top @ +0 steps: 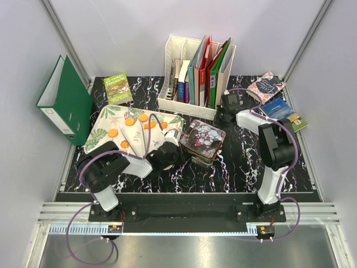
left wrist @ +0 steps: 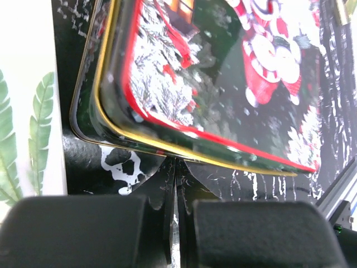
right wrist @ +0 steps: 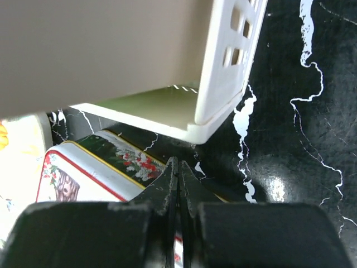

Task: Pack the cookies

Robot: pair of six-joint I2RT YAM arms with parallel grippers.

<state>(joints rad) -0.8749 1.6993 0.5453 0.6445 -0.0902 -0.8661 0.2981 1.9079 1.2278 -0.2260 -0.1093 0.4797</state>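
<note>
– Left pincer (left wrist: pixel 175 170): fingers pressed together, nothing between them. Tips sit low over the black marbled surface (left wrist: pixel 134 167), just off the near corner of the tin (left wrist: pixel 223 84). Arm pose?

– Left arm is folded, elbow out to the left. Its forearm runs right, so the wrist ends between the leaf-print tray (top: pixel 103 134) and the tin. Right arm is stretched forward and leans left. Right pincer (right wrist: pixel 178 167) is also pressed together and empty, by the front corner of the white file holder (right wrist: pixel 228 67). The tin shows at lower left in its wrist view.

– Any writing?

– Tin lid: Christmas print, red border, gold rim, no words legible. Green book (top: pixel 118 88) at back left carries a title, too small to read. Green binder (top: pixel 67 100) against the left wall has a white spine label, unreadable. Folders in the file holder show no readable text.

– Cookies?

– Cookies (top: pixel 130 121): orange discs lying loose on the leaf-print tray, left of the tin. The nearest ones are well behind the left pincer, to its left. None touch it. They are well apart from the right pincer, with the tin between. The lid is on the tin.
</note>
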